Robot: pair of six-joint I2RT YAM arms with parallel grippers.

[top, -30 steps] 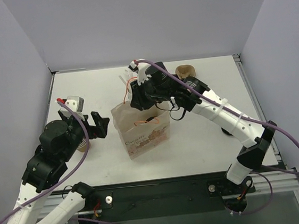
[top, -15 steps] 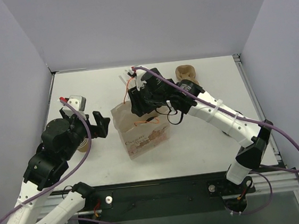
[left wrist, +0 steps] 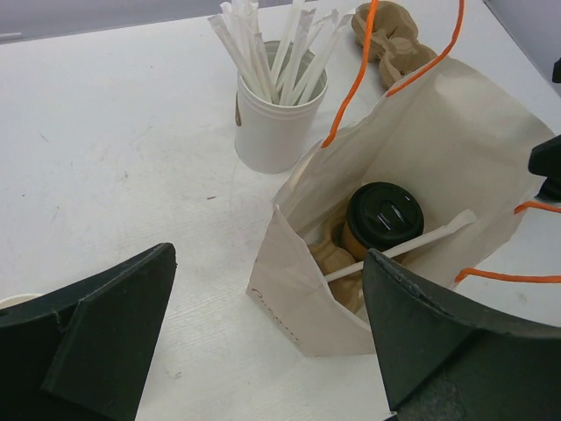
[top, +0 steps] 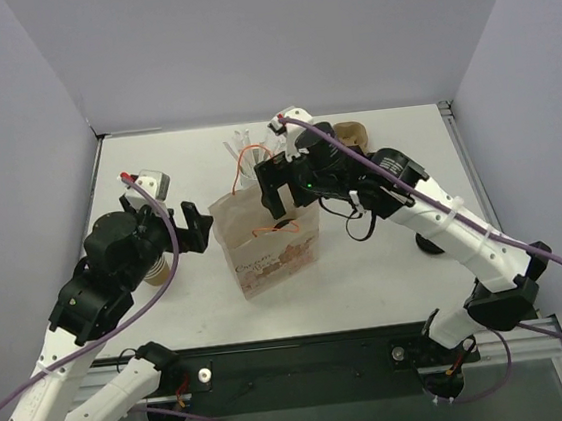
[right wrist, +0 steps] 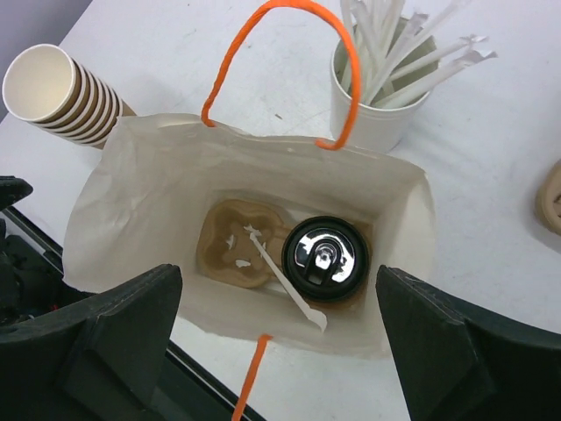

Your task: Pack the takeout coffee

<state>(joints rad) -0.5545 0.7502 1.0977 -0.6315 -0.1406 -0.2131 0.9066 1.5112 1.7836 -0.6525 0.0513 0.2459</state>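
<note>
The takeout coffee (right wrist: pixel 326 258), a brown paper cup with a black lid, stands inside the white paper bag (right wrist: pixel 114 175) with orange handles, and it also shows in the left wrist view (left wrist: pixel 384 215). A wrapped straw (right wrist: pixel 280 276) leans against it over a pulp carrier (right wrist: pixel 230 241) on the bag's floor. My right gripper (right wrist: pixel 279 281) hangs open above the bag's mouth (top: pixel 273 186), holding nothing. Just left of the bag (top: pixel 271 257), my left gripper (top: pixel 196 229) is open and empty, facing the bag's corner (left wrist: pixel 267 263).
A white cup full of wrapped straws (top: pixel 245 159) stands behind the bag. A stack of lidless brown cups (top: pixel 157 272) lies at the left under my left arm. A spare pulp carrier (top: pixel 351 135) sits at the back right.
My right gripper has opened and moved sideways above the bag, leaving the straw inside. My left arm has edged slightly toward the bag.
</note>
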